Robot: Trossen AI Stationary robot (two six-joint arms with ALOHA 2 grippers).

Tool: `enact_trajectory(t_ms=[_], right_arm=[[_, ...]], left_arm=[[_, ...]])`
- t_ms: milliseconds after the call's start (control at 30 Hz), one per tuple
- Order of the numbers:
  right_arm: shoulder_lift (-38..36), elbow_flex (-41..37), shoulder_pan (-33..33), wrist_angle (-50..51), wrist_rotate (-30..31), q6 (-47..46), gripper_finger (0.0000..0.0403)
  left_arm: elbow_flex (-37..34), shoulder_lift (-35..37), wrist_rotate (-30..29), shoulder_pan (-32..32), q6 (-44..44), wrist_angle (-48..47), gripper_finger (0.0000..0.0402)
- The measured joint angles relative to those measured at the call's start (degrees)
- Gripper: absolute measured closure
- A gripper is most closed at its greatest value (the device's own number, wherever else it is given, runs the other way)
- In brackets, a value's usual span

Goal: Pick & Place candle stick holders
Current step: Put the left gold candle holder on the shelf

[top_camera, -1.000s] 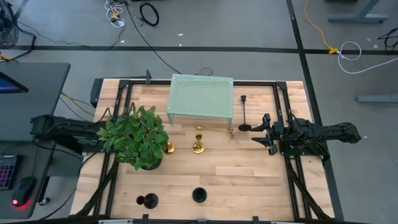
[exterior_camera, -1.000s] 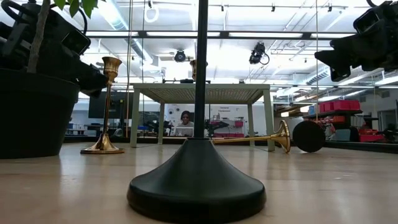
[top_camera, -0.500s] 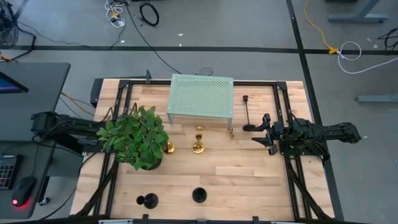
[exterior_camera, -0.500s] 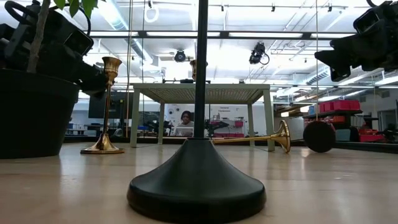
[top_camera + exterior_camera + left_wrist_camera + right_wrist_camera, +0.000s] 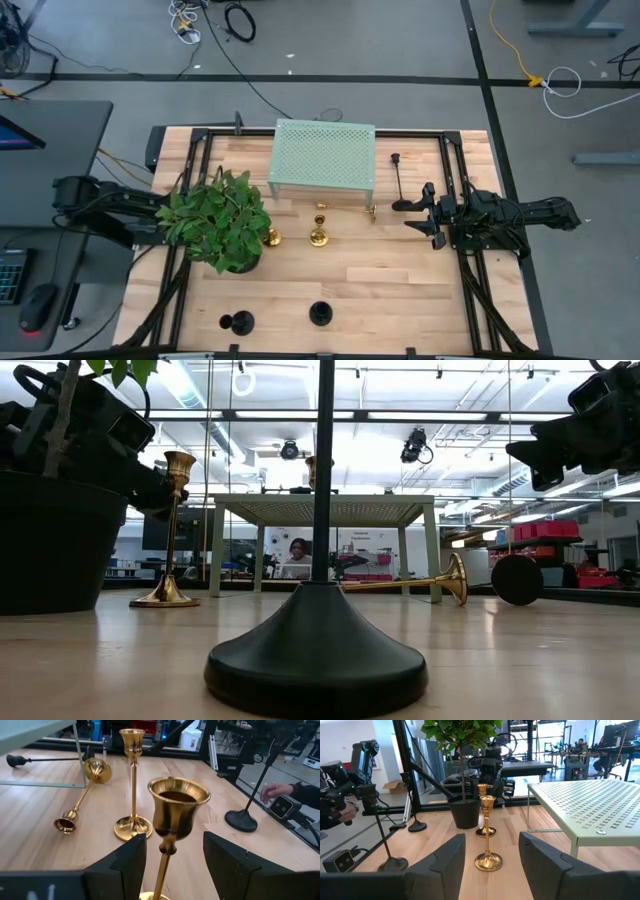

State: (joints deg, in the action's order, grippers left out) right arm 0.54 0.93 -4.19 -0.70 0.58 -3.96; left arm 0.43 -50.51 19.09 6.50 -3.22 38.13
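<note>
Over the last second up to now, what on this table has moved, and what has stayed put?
The fallen black candle stick holder by the open right gripper rolled: its round base swung toward the table's right edge. The left arm eased slightly forward, its open left gripper around the gold candle stick holder. The other holders, plant and green stand stayed.

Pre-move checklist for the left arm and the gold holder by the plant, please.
1. Left end effector open: ok.
2. Gold candle stick holder between its fingers, upright: ok.
3. Fingers touching the stem: cannot tell.
4. Potted plant close beside the grasp, hiding it from above: not ok.
5. Right end effector open, waiting apart at the right edge: ok.
6. Fallen gold holder lies clear of the grasp: ok.
</note>
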Motion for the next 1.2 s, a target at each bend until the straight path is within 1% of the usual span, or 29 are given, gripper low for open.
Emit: enact_trajectory(t_ms=[233, 667, 967, 1200], right_arm=[[0.0, 0.0, 0.0, -0.01, 0.0, -0.01, 0.0218], [0.0, 0.01, 0.0, -0.01, 0.0, 0.0, 0.0218], [0.0, 0.0, 0.0, -0.01, 0.0, -0.01, 0.0218], [0.0, 0.0, 0.01, 0.0, 0.0, -0.01, 0.0218]], left_arm=[[0.0, -1.72, 0.33, 0.0, -0.04, 1.43, 0.0205], [0.02, -1.72, 1.73, 0.02, -0.04, 2.45, 0.0205], [0.02, -1.7, 1.67, 0.02, -0.03, 2.46, 0.0205], [0.02, -1.68, 0.57, 0.02, 0.91, 3.49, 0.0205]])
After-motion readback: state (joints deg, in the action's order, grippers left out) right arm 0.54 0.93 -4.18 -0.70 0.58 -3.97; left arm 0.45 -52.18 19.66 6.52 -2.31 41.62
